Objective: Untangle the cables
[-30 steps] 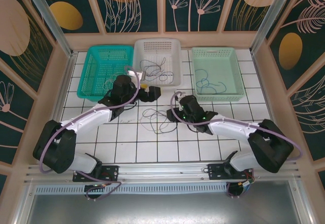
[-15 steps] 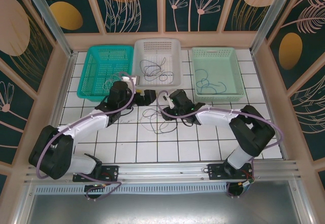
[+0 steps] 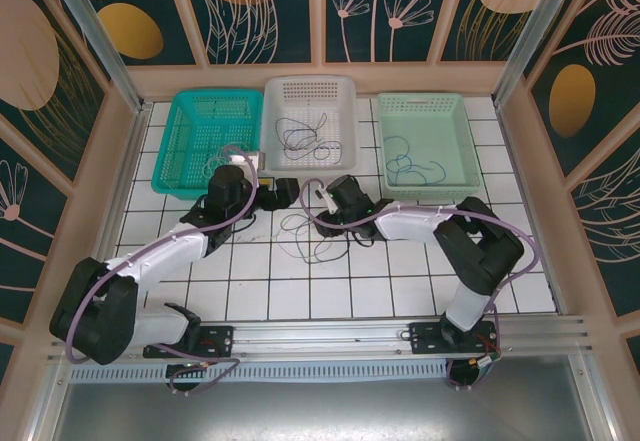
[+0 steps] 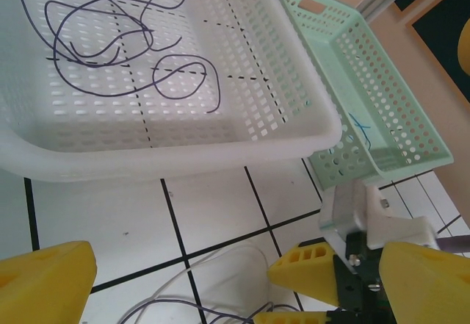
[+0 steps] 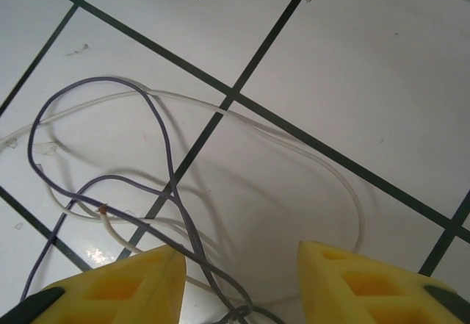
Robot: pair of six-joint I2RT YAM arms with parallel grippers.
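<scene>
Both grippers have moved since a second ago. The right gripper (image 3: 316, 217) has swung toward 9 o'clock and the left gripper (image 3: 284, 195) has drawn back toward 8 o'clock. They face one another just in front of the white basket (image 3: 310, 85).

The tangled cables (image 3: 305, 235) lie on the tiled table (image 3: 330, 283) near its centre, at 6 o'clock of both grippers.

Right wrist view: the right gripper is closing, its yellow fingers (image 5: 110, 291) partly shut. A dark purplish strand (image 5: 170, 181) loops across a pale strand (image 5: 294, 146). Both run toward the gap between the fingers, and neither is clamped.

Left wrist view: the left gripper is released, its fingers (image 4: 44, 283) wide apart facing the same pale loop (image 4: 213, 256) on the tiles. At 12 o'clock the white basket holds a dark cable (image 4: 110, 52).

Top view: the teal basket (image 3: 170, 151) sits at 10 o'clock of the tangle. The mint basket (image 3: 470, 151) sits at 2 o'clock, with a dark coil (image 3: 412, 169) inside.
</scene>
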